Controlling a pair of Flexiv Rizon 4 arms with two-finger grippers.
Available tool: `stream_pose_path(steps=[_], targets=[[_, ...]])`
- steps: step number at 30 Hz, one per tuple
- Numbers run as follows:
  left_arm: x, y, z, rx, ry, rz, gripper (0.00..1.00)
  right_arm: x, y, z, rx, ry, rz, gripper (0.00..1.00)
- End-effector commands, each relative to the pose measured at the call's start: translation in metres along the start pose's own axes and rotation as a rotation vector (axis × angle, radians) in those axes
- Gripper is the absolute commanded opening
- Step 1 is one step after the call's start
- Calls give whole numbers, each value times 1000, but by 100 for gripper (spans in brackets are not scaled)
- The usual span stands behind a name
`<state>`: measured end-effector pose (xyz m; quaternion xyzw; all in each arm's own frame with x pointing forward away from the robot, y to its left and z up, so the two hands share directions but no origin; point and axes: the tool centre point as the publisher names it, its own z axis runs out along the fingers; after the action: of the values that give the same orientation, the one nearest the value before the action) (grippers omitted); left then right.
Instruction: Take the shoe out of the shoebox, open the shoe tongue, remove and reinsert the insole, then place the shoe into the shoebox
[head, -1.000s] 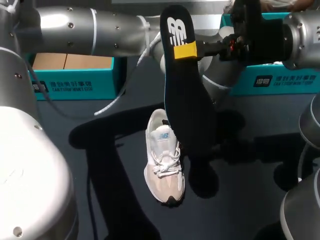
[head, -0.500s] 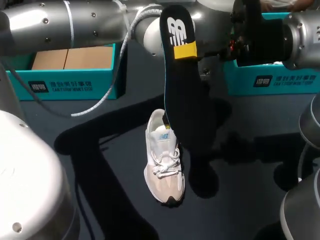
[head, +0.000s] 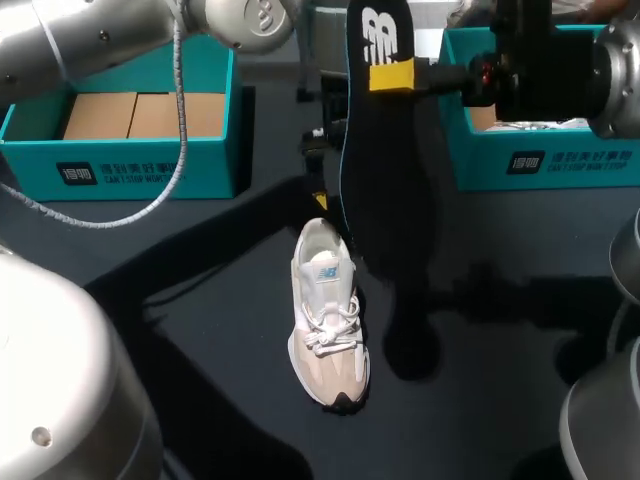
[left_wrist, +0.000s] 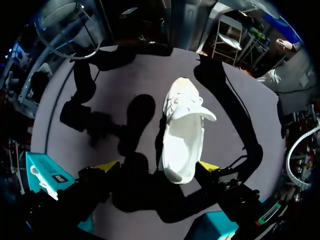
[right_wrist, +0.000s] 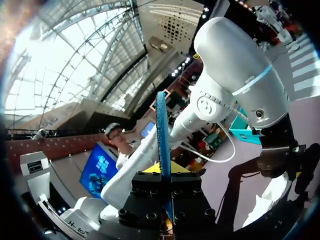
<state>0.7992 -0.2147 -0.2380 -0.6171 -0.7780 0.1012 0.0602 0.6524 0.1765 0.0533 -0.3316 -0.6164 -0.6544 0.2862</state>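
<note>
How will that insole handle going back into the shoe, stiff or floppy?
Probably semi-stiff: the insole, pinched near one end by the right hand, hangs nearly straight. Edge-on it looks thin, so likely light and bendable against the shoe.

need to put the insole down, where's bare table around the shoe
Bare table left of the shoe, before the left shoebox, and right of it, before the right shoebox. Crowded behind the heel: left pincer and hanging insole.
</note>
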Motion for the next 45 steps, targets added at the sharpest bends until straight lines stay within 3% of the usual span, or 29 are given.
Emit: stream_pose_path(steps=[1,10,17,25,29,45], targets=[[35,-3,-27,-18,-351,14,100,-6,-26,-47,-98,-9,48,0],[62,-13,-68,1,-597,92,100,-74,-2,-68,-133,50,277,0],[77,-18,-88,-5,-735,124,100,-111,17,-85,-143,23,398,0],[90,-27,-106,3,-853,153,100,-155,33,-84,-154,8,579,0],[92,-33,-114,8,-910,156,100,-173,36,-69,-224,-18,704,0],[92,-38,-119,15,-885,171,100,-173,36,-69,-224,-18,704,0]])
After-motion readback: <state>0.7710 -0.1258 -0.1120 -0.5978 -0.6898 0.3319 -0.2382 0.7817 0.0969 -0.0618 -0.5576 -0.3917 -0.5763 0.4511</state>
